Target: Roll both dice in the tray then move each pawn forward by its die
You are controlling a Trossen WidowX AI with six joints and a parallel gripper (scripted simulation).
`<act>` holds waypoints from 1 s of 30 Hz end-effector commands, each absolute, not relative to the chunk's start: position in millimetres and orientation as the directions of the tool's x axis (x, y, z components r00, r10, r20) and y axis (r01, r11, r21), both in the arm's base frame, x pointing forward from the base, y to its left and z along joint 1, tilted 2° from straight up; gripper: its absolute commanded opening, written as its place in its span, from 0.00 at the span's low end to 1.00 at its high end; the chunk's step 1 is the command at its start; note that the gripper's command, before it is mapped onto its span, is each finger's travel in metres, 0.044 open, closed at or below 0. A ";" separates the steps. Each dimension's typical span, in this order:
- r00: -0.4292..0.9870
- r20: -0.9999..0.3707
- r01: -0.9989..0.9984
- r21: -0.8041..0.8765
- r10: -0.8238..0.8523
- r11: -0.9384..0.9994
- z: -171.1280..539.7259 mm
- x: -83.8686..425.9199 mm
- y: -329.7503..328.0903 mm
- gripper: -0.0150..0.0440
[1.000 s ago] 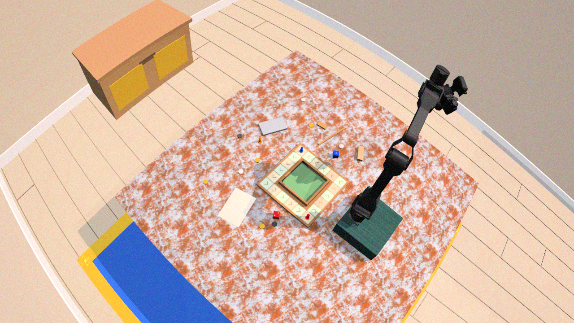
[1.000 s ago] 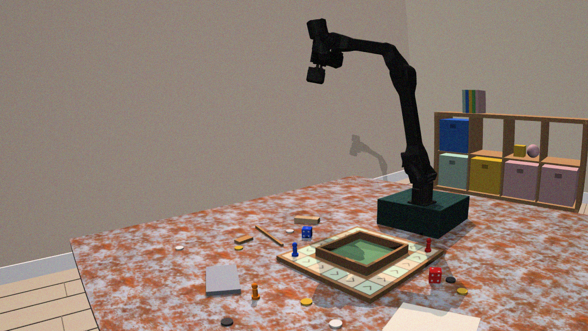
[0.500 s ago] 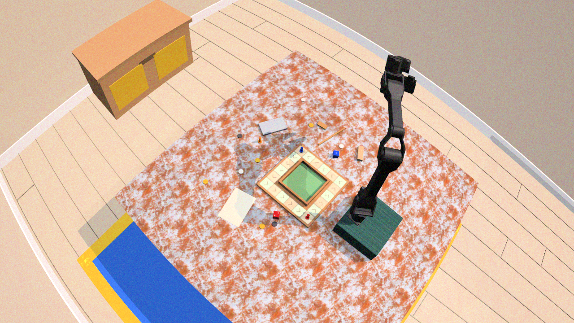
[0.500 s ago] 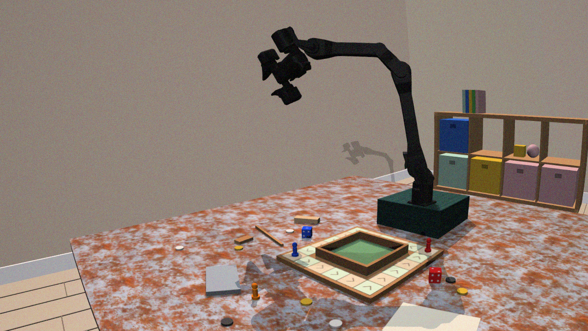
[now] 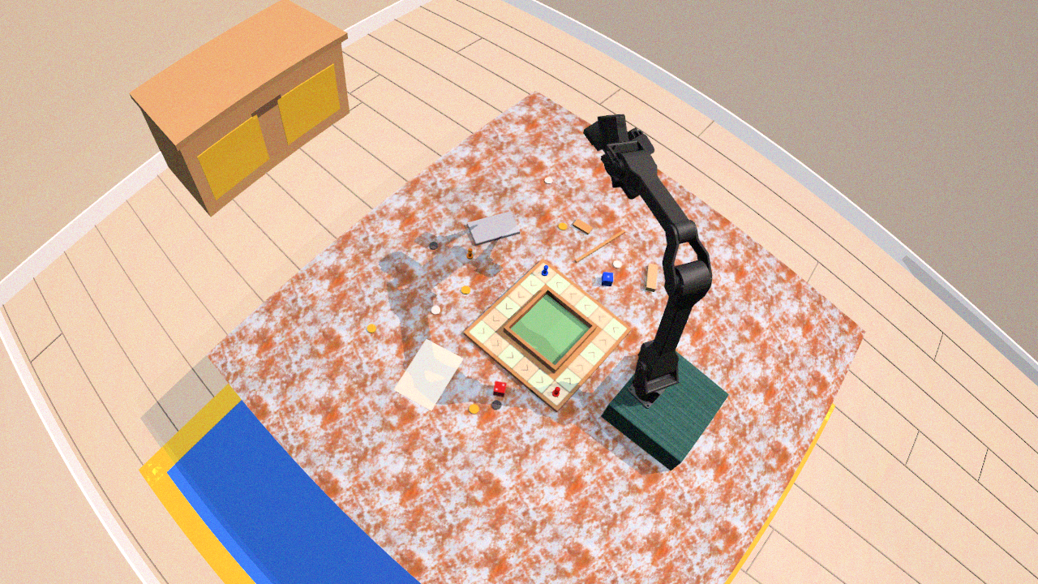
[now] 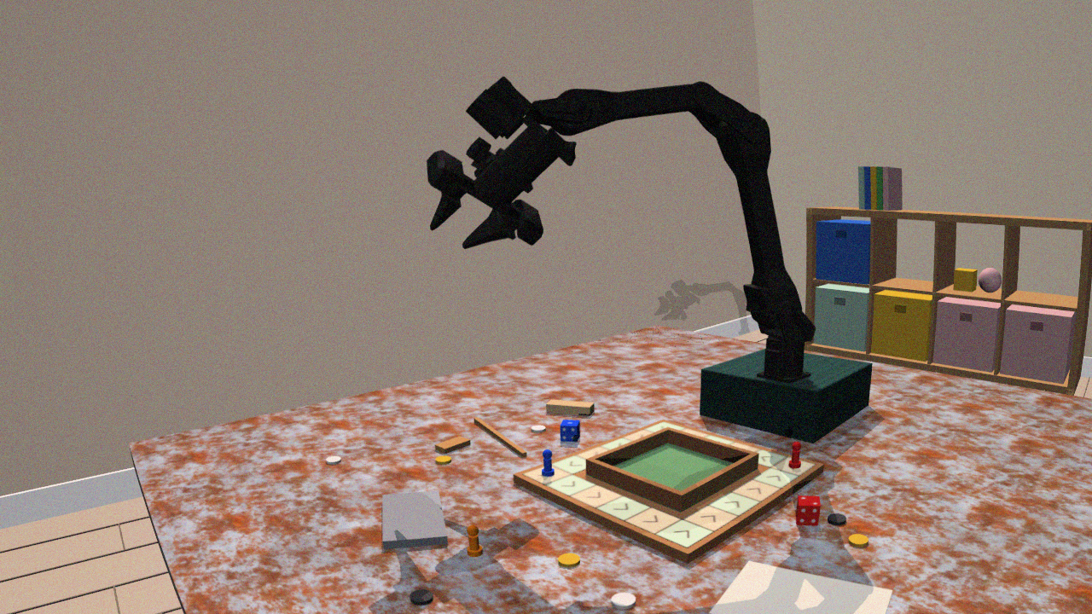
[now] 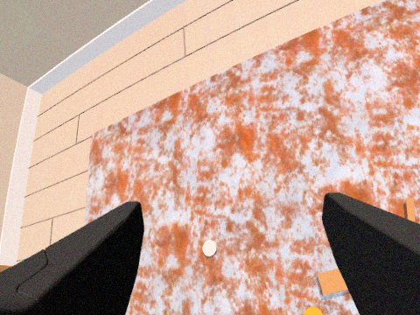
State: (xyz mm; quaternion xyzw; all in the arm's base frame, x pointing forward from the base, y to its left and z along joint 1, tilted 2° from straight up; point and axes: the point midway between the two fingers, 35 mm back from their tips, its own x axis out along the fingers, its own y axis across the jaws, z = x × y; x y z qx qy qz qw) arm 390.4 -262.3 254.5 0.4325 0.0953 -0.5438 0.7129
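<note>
My gripper (image 6: 449, 237) (image 7: 233, 211) is open and empty, high above the table's far part. The red die (image 5: 499, 388) (image 6: 808, 511) lies on the table outside the board, near the red pawn's corner. The blue die (image 5: 607, 278) (image 6: 569, 431) lies on the table outside the board's opposite side. The brown-walled tray (image 5: 529, 349) (image 6: 633, 486) with a green floor is empty at the board's middle. The red pawn (image 5: 555, 392) (image 6: 795, 455) and blue pawn (image 5: 545, 271) (image 6: 547, 463) stand upright on opposite corner squares of the arrowed board (image 5: 481, 331) (image 6: 687, 532).
An orange pawn (image 5: 469, 254) (image 6: 473, 541) stands near a grey slab (image 5: 494, 228) (image 6: 414, 518). A stick (image 5: 600, 246) (image 6: 500, 437) and two wooden blocks lie near the blue die. A cream sheet (image 5: 428, 374) lies near the red die. Several discs are scattered, including a white disc (image 5: 548, 180) (image 6: 333, 460) (image 7: 209, 248).
</note>
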 end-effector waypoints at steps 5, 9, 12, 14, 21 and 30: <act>0.473 -0.751 0.856 0.267 -0.462 0.443 190.4 432.1 -140.3 0.72; 0.471 -0.814 0.746 0.161 -0.341 0.646 160.9 436.3 -74.1 0.72; 0.448 -0.858 0.618 0.092 -0.253 0.781 139.2 431.1 -23.8 0.72; 0.422 -0.884 0.512 0.052 -0.199 0.857 125.0 423.6 9.2 0.72; 0.281 -0.958 0.063 -0.034 -0.050 0.997 79.5 373.6 114.1 0.72; 0.018 -1.000 -0.553 -0.005 0.006 0.833 30.4 261.4 212.4 0.72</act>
